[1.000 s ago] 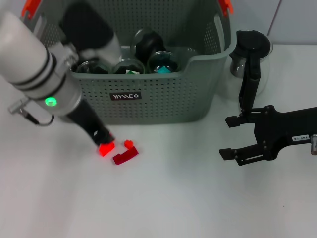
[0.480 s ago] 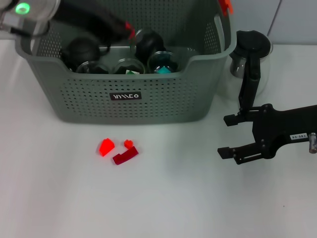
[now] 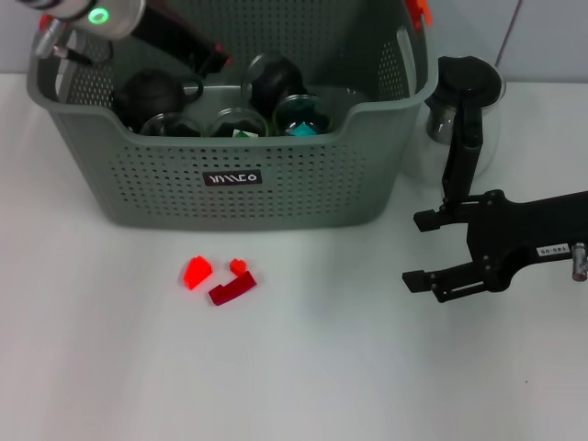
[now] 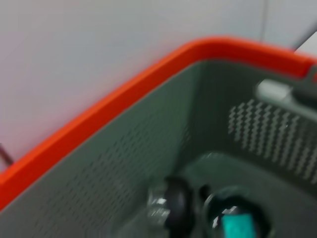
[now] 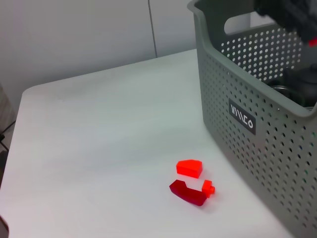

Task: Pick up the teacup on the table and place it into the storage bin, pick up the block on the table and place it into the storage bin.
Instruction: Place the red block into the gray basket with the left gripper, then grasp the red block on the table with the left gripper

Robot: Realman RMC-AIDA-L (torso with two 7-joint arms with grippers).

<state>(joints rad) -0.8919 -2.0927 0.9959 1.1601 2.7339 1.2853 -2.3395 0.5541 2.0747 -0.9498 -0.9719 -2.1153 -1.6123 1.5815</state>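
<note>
Three red blocks (image 3: pixel 220 278) still on table before bin (image 3: pixel 239 184). Our left gripper (image 3: pixel 213 58) has lifted from them to over bin, jaws closed on another red block. Right gripper (image 3: pixel 421 250) open, parked.

Black label (image 3: pixel 232 177) on bin (image 3: pixel 303 188) front wall, white lettering, reads roughly "VIIIICO", exact letters unclear. Small white sticker (image 3: pixel 554 249) on right arm (image 3: pixel 533 241), characters too small to read. No other text legible.
</note>
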